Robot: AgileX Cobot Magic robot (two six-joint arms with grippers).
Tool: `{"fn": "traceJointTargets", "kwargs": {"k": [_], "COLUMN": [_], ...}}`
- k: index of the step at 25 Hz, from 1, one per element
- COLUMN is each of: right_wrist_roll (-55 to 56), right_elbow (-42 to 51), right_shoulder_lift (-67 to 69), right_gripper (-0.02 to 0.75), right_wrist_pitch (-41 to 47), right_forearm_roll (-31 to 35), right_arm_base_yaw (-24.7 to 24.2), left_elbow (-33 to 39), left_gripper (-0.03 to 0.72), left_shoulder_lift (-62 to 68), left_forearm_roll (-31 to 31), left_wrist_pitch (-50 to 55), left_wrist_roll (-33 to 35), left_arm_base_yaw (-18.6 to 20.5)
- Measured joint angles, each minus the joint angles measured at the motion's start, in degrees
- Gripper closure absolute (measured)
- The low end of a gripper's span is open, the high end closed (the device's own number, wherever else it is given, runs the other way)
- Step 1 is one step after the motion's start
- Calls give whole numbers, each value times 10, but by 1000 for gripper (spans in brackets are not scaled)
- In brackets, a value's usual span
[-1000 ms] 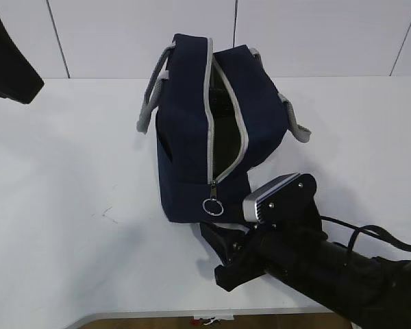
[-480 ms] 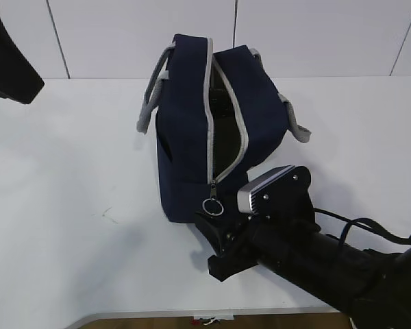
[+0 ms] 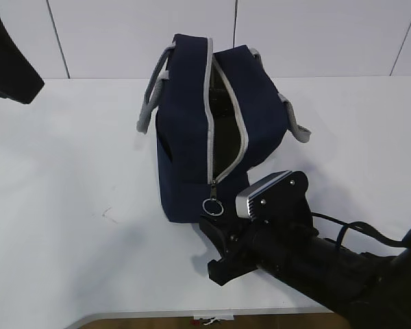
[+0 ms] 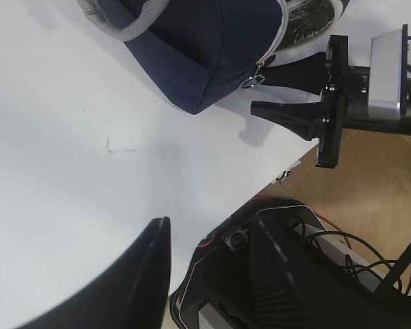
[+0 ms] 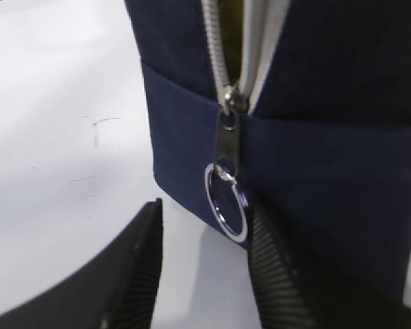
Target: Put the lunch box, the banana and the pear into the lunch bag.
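At far left the left arm (image 3: 7, 58) hangs above the bench (image 3: 68, 205), well apart from everything; its wrist view shows its fingers part open. In the middle the bag (image 3: 212, 130) stands on the bench with its zipper (image 3: 209, 103) open along the top and the slider run down onto the near end, where the ring pull (image 3: 212, 206) hangs. The lunch box, banana and pear are not visible; something dark sits inside the opening, too dim to name. To the right, the right gripper (image 3: 216, 241) sits low at the bag's near end, fingers spread, the ring (image 5: 227, 202) between them and not yet pinched. The bag is soft fabric and will likely sag or slide if tugged. The ring is thin, hard metal, probably slippery and free to swing, so a pinch across it or the flat tab (image 5: 227, 140) above seems the best hold.
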Motion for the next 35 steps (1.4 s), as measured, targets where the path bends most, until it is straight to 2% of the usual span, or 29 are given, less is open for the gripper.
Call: {"fn": "traceJointTargets", "kwargs": {"k": [7,15,19,31,35], "right_wrist_roll": [0,1,9,13,17], "right_elbow": [0,0,0,15,21], "right_shoulder_lift": [0,1,1,-29,-75], "right_gripper": [472,617,722,724,724], "right_wrist_pitch": [0,-1,-1,4,52], "right_forearm_roll": [0,0,0,0,0], "right_arm_base_yaw": [0,0,0,1,1], "left_elbow": [0,0,0,0,0], "left_gripper": [391,391,391,402,405], "left_shoulder_lift": [0,0,0,0,0], "left_forearm_roll": [0,0,-2,-39,-40], "left_wrist_pitch": [0,0,0,0,0], "left_wrist_roll": [0,0,0,0,0], "left_arm_base_yaw": [0,0,0,0,0]}}
